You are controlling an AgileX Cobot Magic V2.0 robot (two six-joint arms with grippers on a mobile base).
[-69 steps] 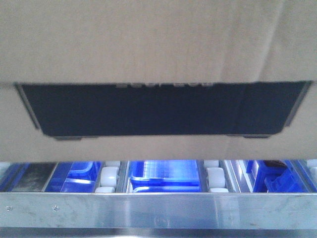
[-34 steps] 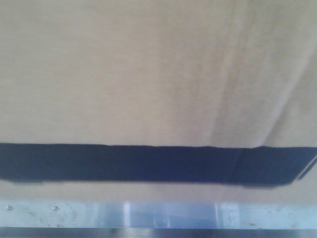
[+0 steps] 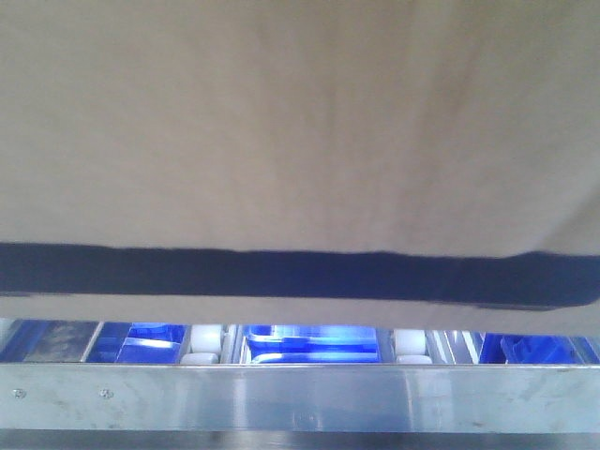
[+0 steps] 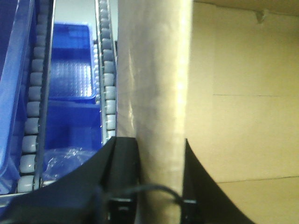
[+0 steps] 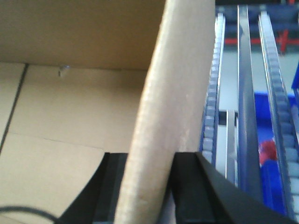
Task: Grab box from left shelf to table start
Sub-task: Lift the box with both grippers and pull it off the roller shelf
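The brown cardboard box (image 3: 300, 122) fills most of the front view, with its black printed band (image 3: 300, 275) along its lower edge, held above the left shelf's silvery front bar (image 3: 300, 398). My left gripper (image 4: 161, 179) is shut on the box's left side wall (image 4: 154, 84), one finger outside and one inside the open box. My right gripper (image 5: 147, 186) is shut on the right side wall (image 5: 163, 107) in the same way. The table is out of view. Neither gripper shows in the front view.
Blue plastic bins (image 3: 309, 339) and white rollers (image 3: 206, 337) lie on the shelf behind the bar, under the box. Roller rails (image 4: 108, 70) and a blue bin (image 4: 70, 60) run beside the left wall. More rails (image 5: 275, 93) run beside the right wall.
The box's black panel dropped in view and hid the bins half a second ago. Now it sits slightly higher as a thin band, and the bins show again below it.
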